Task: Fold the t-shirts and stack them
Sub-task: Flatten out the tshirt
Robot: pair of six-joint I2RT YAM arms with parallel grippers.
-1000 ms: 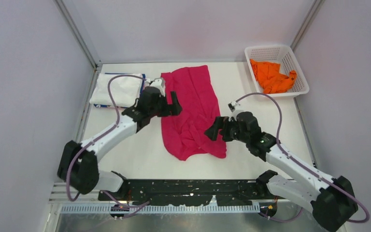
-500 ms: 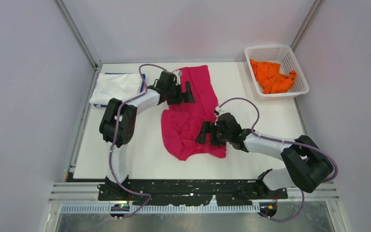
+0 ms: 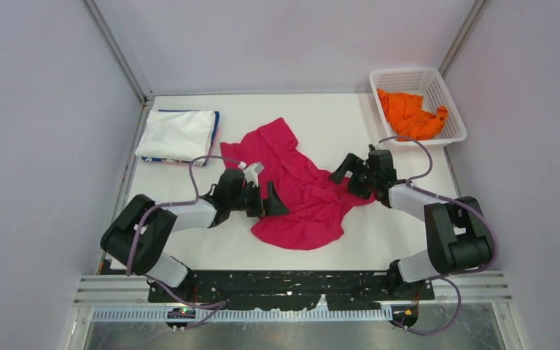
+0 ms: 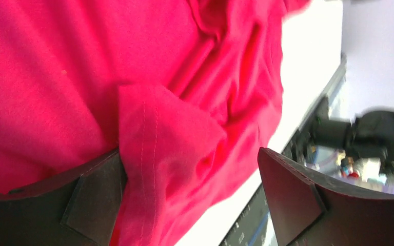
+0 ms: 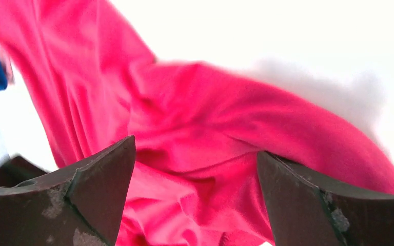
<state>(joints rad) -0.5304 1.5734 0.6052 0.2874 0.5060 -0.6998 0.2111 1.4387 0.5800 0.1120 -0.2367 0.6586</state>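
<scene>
At the middle of the table (image 3: 335, 120), the left gripper (image 3: 266, 202) stands with jaws spread wide at the near-left edge of the crumpled magenta-pink t-shirt (image 3: 302, 200), a hemmed fold lying loose against one finger (image 4: 90, 202). The right gripper (image 3: 348, 179), likewise wide open, sits low at the shirt's right edge. A folded white t-shirt (image 3: 179, 133) lies far left; an orange t-shirt (image 3: 408, 115) sits in the white lattice basket (image 3: 407, 75) far right.
</scene>
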